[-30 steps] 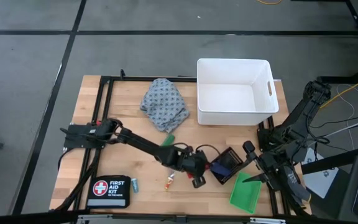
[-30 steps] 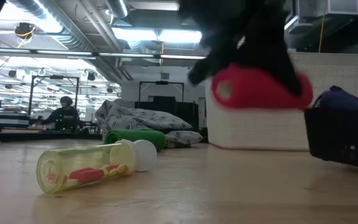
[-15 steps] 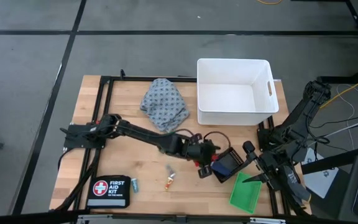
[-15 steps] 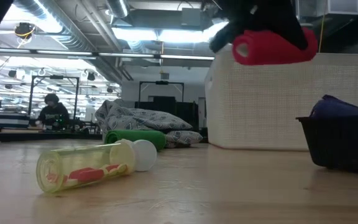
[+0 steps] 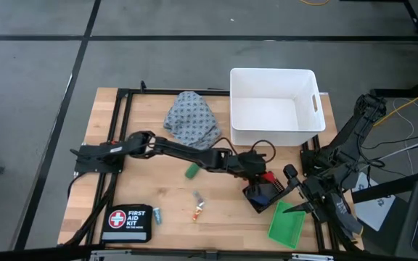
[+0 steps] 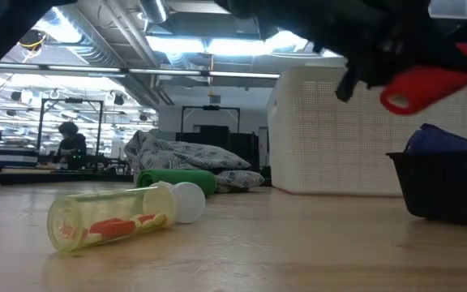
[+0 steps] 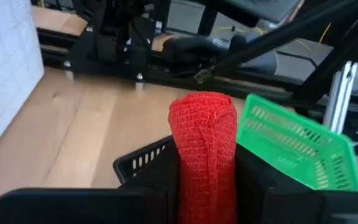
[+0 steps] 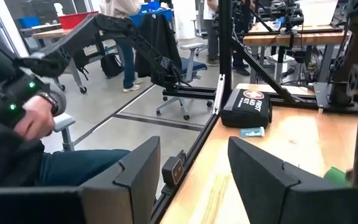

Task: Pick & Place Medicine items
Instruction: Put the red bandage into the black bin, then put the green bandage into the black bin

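Observation:
My left gripper [image 5: 262, 175] reaches across from the table's left and is shut on the red oblong block [image 7: 204, 146], above the black basket [image 5: 264, 194]. In the low view the red block [image 6: 425, 81] hangs over the basket's rim [image 6: 444, 166]. Something blue [image 5: 259, 194] lies inside that basket. The green cylinder [image 5: 191, 171] lies on its side on the wood, as do the orange-and-white tube [image 5: 197, 212] and the pale teal vial [image 5: 157, 214]. My right gripper [image 8: 191, 168] waits open at the table's right near corner. My left gripper pinches the red block between its two fingers [image 7: 163, 180], one on each long side. The block lies along the fingers and its free end [image 7: 202, 109] sticks out past them. The fingers come from the table's left. The block is lifted clear and tilted above the black basket.
A white bin [image 5: 274, 107] stands at the far right, and a patterned cloth [image 5: 192, 120] lies left of it. A green basket [image 5: 287, 225] sits at the near right, by the right arm [image 5: 325, 196]. The black first-aid pouch [image 5: 127, 223] lies near left. A seated person shows beyond the table.
My left gripper, shut on the red block throughout, has carried it up and toward the table's right, from the near middle of the table to above the black basket. The block has tipped from level to slanting.

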You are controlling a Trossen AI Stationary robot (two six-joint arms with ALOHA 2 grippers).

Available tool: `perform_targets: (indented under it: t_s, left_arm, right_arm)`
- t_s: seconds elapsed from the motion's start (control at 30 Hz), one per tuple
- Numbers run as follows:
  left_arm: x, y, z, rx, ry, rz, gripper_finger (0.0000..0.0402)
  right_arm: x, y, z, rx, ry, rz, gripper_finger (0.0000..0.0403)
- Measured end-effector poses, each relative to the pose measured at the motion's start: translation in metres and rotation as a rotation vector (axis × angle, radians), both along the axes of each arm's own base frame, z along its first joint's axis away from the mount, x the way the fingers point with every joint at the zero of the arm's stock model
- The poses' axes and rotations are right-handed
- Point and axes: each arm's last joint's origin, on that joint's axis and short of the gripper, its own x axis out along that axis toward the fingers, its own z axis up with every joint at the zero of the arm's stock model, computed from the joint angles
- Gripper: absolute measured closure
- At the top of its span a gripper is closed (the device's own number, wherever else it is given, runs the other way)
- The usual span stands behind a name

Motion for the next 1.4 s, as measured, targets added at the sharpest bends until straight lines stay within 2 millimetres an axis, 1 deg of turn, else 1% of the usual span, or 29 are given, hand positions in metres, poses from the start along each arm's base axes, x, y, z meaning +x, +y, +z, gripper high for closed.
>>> perform_targets:
  t_s: [0.13, 0.27, 0.57, 0.67, 0.8, 0.93, 1.07, 1.13, 1.23, 1.33, 1.4]
  left_arm:
    - [0.008, -0.001, -0.020, -0.004, -0.014, -0.003, 0.0299]
    - [0.015, -0.003, -0.031, -0.023, -0.070, -0.029, 0.0277]
    - [0.017, -0.005, -0.027, -0.047, -0.126, -0.050, 0.0200]
    - [0.017, -0.004, -0.026, -0.031, -0.135, -0.055, 0.0178]
    - [0.017, -0.005, -0.027, -0.028, -0.127, -0.058, 0.0162]
    - [0.014, -0.009, -0.021, -0.014, -0.135, -0.090, 0.0161]
    - [0.003, -0.016, -0.001, 0.032, -0.077, -0.108, 0.0161]
    - [-0.009, -0.022, 0.011, 0.113, -0.006, -0.080, 0.0160]
    - [-0.030, -0.031, 0.023, 0.231, 0.146, 0.009, 0.0161]
    - [-0.051, -0.040, 0.021, 0.283, 0.339, 0.073, 0.0162]
    - [-0.068, -0.046, 0.016, 0.291, 0.490, 0.136, 0.0162]
  right_arm:
    - [0.000, 0.000, 0.000, 0.000, 0.000, 0.000, 0.0213]
    - [0.000, 0.000, 0.000, -0.001, 0.000, 0.000, 0.0213]
    - [0.000, 0.000, 0.000, -0.013, -0.004, 0.000, 0.0213]
    - [0.000, 0.000, 0.000, -0.026, -0.011, 0.000, 0.0213]
    - [0.000, 0.000, 0.000, -0.026, -0.011, -0.001, 0.0213]
    - [0.000, 0.000, 0.000, -0.026, -0.011, 0.000, 0.0213]
    - [0.000, 0.000, -0.001, -0.022, -0.002, 0.001, 0.0213]
    - [0.000, 0.000, -0.002, -0.014, 0.011, 0.000, 0.0213]
    - [0.000, 0.000, -0.002, -0.005, 0.022, 0.003, 0.0213]
    - [0.000, 0.000, -0.002, 0.001, 0.026, 0.006, 0.0213]
    - [0.000, 0.000, -0.002, 0.002, 0.027, 0.006, 0.0213]
